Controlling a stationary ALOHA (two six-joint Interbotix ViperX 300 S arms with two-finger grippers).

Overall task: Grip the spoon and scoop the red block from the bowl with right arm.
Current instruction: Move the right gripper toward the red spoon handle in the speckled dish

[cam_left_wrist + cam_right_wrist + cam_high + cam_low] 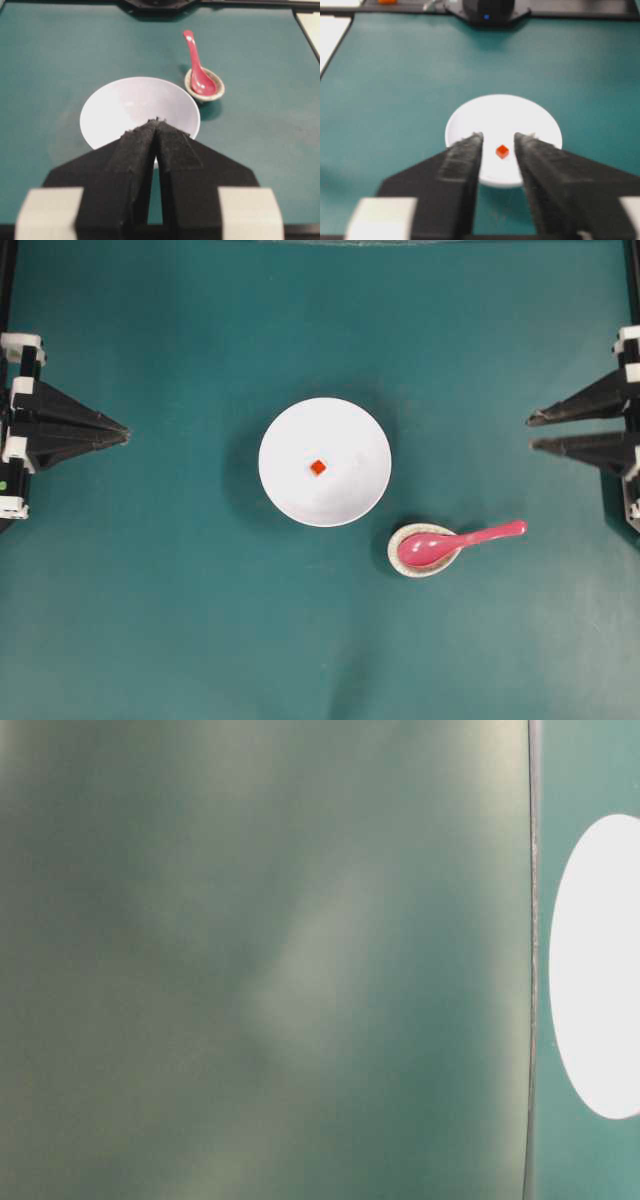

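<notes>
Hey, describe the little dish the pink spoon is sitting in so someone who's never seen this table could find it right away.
Start at the big white bowl in the middle of the green table. Just off its rim, toward the right arm's side, sits a small cream dish holding the scoop of the pink spoon. It is far smaller than the bowl, and it alone carries the spoon.

Robot lab bench, teal table (150, 620), 2 mounted arms at edges

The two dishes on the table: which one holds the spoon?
The small speckled cream dish, nearer the right arm's side, holds the pink spoon, its handle sticking out over the rim. The large white bowl contains only the red block.
</notes>
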